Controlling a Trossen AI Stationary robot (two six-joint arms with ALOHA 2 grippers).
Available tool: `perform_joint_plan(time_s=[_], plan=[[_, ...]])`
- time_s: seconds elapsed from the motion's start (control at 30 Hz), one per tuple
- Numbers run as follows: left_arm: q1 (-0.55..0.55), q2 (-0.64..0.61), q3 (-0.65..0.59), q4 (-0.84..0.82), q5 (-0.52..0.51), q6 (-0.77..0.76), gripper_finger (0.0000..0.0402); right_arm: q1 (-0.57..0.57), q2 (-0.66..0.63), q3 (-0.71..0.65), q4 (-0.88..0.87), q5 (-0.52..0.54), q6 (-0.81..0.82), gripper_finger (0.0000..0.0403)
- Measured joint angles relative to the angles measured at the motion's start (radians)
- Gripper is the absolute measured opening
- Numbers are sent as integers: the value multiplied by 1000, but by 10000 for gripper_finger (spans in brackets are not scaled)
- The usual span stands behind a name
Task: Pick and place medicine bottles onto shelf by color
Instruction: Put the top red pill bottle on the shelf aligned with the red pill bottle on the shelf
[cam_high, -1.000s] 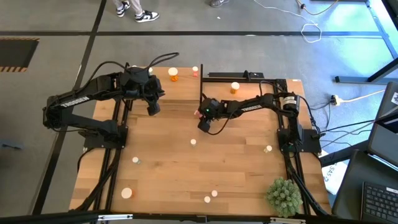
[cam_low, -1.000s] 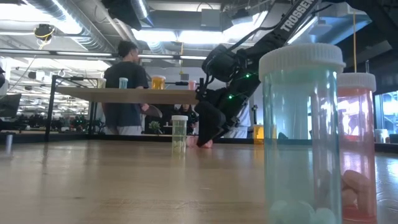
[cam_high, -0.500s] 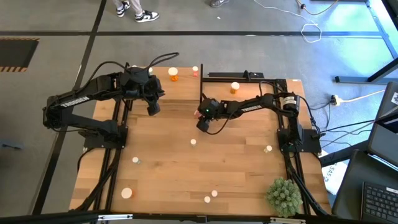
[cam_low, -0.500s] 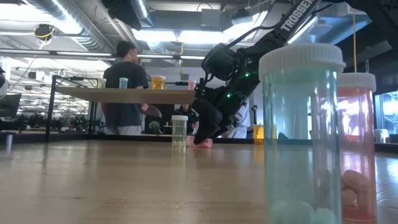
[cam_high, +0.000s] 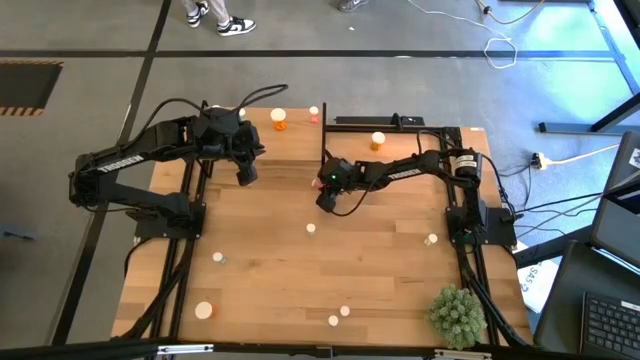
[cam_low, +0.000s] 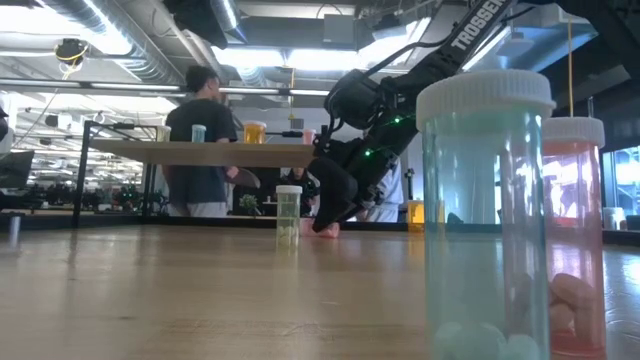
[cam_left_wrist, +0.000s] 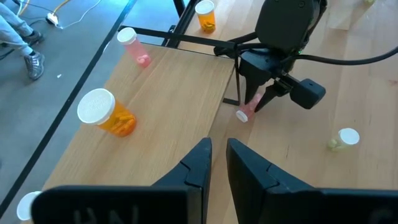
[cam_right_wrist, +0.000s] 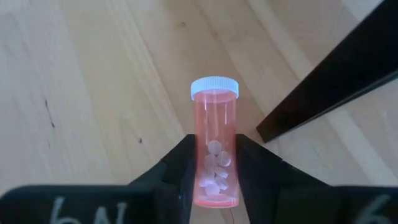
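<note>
So we're at the pick: the right gripper (cam_right_wrist: 214, 168) is down on the table (cam_high: 300, 270), fingers snug on both sides of a reddish bottle (cam_right_wrist: 214, 146) lying flat beside the shelf (cam_high: 400, 150) post. Looks gripped, hard to swear. Next: lift, carry to the shelf. Smooth clear plastic, ribbed white cap, round pills. Left gripper (cam_left_wrist: 214, 163) hovers nearly shut, empty.

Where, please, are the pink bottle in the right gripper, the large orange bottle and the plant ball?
pink bottle (cam_right_wrist: 214, 155), right wrist view, its body.
large orange bottle (cam_left_wrist: 106, 114), left wrist view, its body.
plant ball (cam_high: 455, 315), high view, its middle.
</note>
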Motion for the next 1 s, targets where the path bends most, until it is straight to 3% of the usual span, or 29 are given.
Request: perform_joint_plan(time_s=[0.53, 1.0], plan=[[0, 0, 0, -18, 0, 0, 43, 14, -20, 1, -13, -31, 28, 104], [0, 0, 0, -36, 0, 0, 43, 77, -185, 1, -19, -36, 25, 104]])
